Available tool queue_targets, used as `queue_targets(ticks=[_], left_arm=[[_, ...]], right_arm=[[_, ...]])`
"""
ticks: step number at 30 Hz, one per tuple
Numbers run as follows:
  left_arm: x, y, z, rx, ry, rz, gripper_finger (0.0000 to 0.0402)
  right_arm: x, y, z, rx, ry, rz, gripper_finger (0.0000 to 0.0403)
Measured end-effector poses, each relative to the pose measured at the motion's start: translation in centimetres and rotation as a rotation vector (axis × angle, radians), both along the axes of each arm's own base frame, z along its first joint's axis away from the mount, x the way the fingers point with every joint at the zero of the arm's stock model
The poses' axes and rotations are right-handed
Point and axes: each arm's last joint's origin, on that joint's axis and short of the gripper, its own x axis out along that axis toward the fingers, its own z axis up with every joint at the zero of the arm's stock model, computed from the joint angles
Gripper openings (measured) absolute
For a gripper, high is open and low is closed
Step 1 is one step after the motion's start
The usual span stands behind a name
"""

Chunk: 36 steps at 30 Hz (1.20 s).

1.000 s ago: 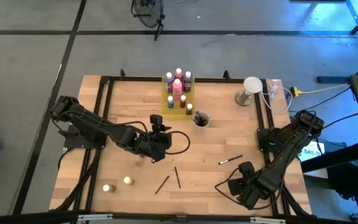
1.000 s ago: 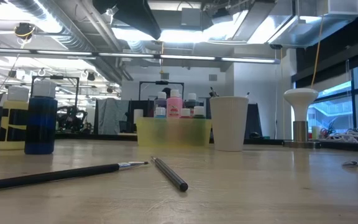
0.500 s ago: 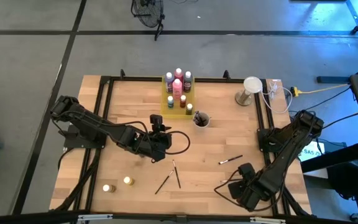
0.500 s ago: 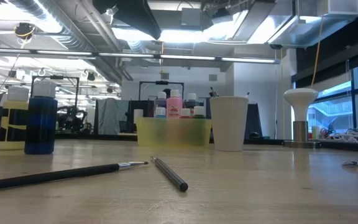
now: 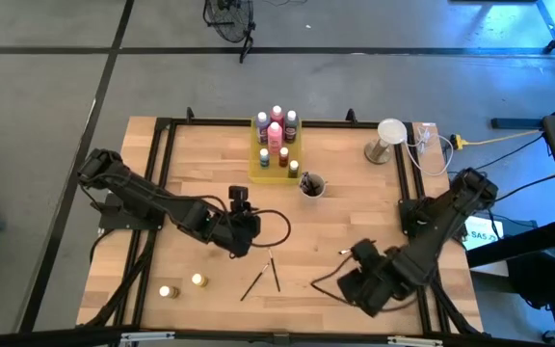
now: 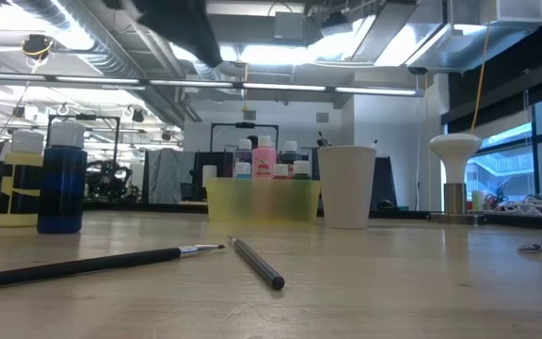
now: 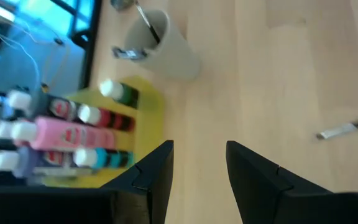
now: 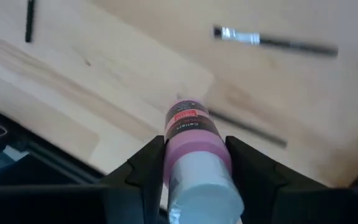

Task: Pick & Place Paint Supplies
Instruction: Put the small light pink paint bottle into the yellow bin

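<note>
Several bottles (image 5: 277,135) are stood in the yellow tray (image 5: 256,171) (brushes (image 5: 274,271) and two bottles (image 5: 183,285) are left out), a pink bottle (image 8: 191,134) is clamped in the right gripper (image 8: 191,155), and the left gripper (image 7: 199,165) is held apart, empty.

Your right hand (image 8: 191,180) covers the sides of its pink bottle (image 8: 194,155), white cap cut by the frame edge, tray (image 7: 145,106) bottles blurred, labels unreadable, two small bottles (image 5: 183,285) too tiny to identify from above

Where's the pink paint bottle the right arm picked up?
The pink bottle sits clamped in the right gripper, over the table's near right part, beside a loose brush.
</note>
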Motion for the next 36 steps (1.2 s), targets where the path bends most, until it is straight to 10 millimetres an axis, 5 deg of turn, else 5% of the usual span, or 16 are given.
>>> queue_targets(ticks=[15, 27, 36], left_arm=[[-2.4, -3.6, -0.3, -0.003, 0.037, -0.073, 0.0143], [-3.3, -3.5, -0.6, -0.050, 0.182, -0.147, 0.0143], [-5.0, -2.0, 1.6, -0.139, 0.195, -0.175, 0.0143]], right_arm=[[7.1, -8.7, 3.4, -0.117, -0.052, 0.294, 0.0150], [10.5, -19.9, 9.3, -0.288, -0.154, 0.385, 0.0150], [10.7, -29.0, 9.6, -0.311, -0.147, 0.358, 0.0150]])
